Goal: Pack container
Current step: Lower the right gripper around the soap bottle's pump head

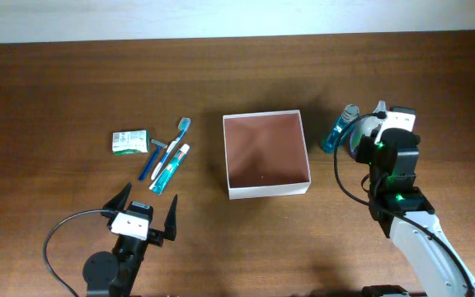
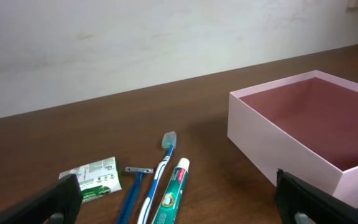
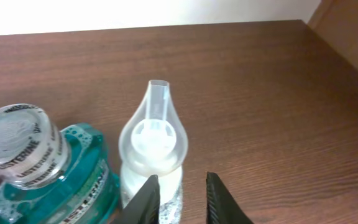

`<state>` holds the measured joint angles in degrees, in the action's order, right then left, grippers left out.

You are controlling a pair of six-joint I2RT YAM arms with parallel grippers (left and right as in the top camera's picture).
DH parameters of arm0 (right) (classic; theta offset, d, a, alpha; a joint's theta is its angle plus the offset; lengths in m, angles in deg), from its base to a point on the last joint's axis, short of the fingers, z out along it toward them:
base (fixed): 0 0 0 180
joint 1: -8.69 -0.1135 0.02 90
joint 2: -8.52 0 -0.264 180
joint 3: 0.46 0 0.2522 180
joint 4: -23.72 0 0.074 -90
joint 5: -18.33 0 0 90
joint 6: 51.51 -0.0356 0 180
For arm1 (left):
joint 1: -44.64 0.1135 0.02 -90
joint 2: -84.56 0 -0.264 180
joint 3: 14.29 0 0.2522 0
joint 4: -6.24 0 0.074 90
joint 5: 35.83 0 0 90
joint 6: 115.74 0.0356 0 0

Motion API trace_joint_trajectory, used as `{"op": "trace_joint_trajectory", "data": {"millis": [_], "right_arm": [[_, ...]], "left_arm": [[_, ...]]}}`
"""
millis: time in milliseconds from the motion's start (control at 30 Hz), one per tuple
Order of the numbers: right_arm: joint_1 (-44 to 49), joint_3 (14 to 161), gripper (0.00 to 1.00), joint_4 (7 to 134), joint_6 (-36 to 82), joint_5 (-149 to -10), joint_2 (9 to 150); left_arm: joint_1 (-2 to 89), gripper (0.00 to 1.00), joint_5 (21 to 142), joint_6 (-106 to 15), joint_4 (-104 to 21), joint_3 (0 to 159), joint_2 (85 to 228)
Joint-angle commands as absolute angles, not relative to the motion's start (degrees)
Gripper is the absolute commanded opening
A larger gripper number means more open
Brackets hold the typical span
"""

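The left tool (image 1: 151, 194) hovers well above the tabletop, front-left of the container (image 1: 266, 191), jaws wide. Right of the container, the right tool (image 3: 182, 196) reaches with narrow jaws at one white bottle (image 3: 151, 140) beside one mouthwash bottle (image 3: 48, 174); whether it grips is unclear. Left of the container lie one soap packet (image 2: 95, 177), razor (image 2: 132, 190), toothbrush (image 2: 160, 171) and toothpaste tube (image 2: 176, 186) on the dark wood tabletop (image 1: 56, 99), with a pale wall (image 2: 104, 43) behind.

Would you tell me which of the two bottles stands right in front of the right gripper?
The clear bottle with the pointed white cap; the teal mouthwash bottle stands to one side of the right gripper.
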<state>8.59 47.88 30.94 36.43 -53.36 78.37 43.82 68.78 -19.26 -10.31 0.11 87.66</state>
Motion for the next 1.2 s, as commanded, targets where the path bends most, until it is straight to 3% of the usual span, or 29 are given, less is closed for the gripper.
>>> {"op": "trace_joint_trajectory", "data": {"millis": [0, 167, 267, 400, 533, 800, 1000, 1167], "right_arm": [[8.3, 48.0, 0.19, 30.4, 38.3, -51.0, 78.6], [8.3, 49.3, 0.2, 28.2, 41.7, -51.0, 77.4], [8.3, 49.7, 0.67, 29.0, 41.5, -51.0, 76.6], [8.3, 50.1, 0.84, 29.2, 45.3, -51.1, 74.9], [8.3, 51.5, 0.93, 34.8, 47.3, -51.0, 70.3], [8.3, 51.4, 0.93, 44.2, 45.1, -51.9, 69.7], [8.3, 51.3, 0.92, 40.2, 45.1, -51.4, 78.4], [8.4, 51.3, 0.73, 34.7, 45.1, -51.5, 81.0]], "left_arm": [[44.1, 1.0, 69.6, -18.3, -10.6, 0.0, 87.2], [44.1, 1.0, 69.6, -18.3, -10.6, 0.0, 87.2], [44.1, 1.0, 69.6, -18.3, -10.6, 0.0, 87.2], [44.1, 1.0, 69.6, -18.3, -10.6, 0.0, 87.2], [44.1, 1.0, 69.6, -18.3, -10.6, 0.0, 87.2], [44.1, 1.0, 69.6, -18.3, -10.6, 0.0, 87.2], [44.1, 1.0, 69.6, -18.3, -10.6, 0.0, 87.2], [44.1, 1.0, 69.6, -18.3, -10.6, 0.0, 87.2]]}}
